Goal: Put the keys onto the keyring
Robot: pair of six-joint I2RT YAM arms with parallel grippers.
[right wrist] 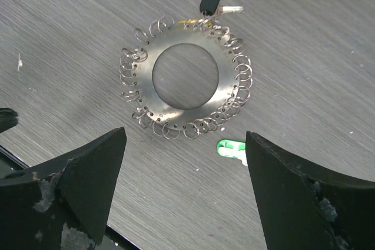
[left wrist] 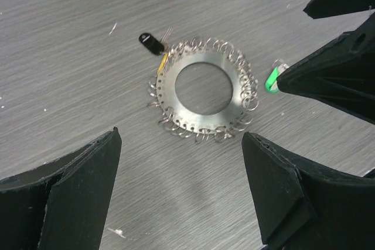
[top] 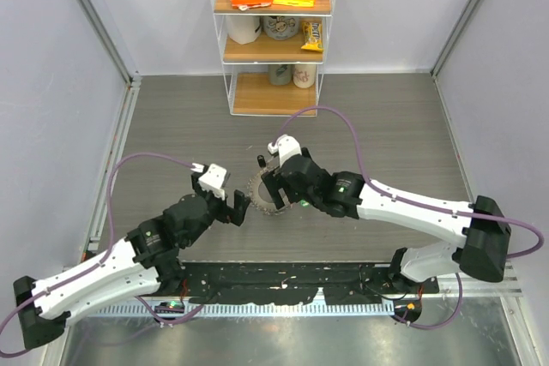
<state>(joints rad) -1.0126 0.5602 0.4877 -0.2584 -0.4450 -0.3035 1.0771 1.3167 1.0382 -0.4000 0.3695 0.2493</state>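
You are holding both arms over the keyring [left wrist: 169, 92], which is lying flat on the grey table [left wrist: 70, 86] between them, well in front of the clear shelf unit [top: 273, 32] standing at the far wall. Your left gripper [left wrist: 181, 141] is hanging with its jaws spread wide and nothing between them; in its wrist view the two black fingers are framing the ring from the near side without touching it. Your right gripper [right wrist: 186, 136] is also standing wide open and empty, facing the ring from the opposite side. The ring is showing as a flat metal disc with a hollow centre, fringed all round with small wire loops. The black-headed key [left wrist: 151, 43] is lying against the rim with its brassy part touching the loops; you cannot tell from these views whether it is threaded through one. The green-headed key [left wrist: 271, 80] is lying on the table just beside the rim on the other side, and in the left wrist view a finger of your right gripper is covering part of it.
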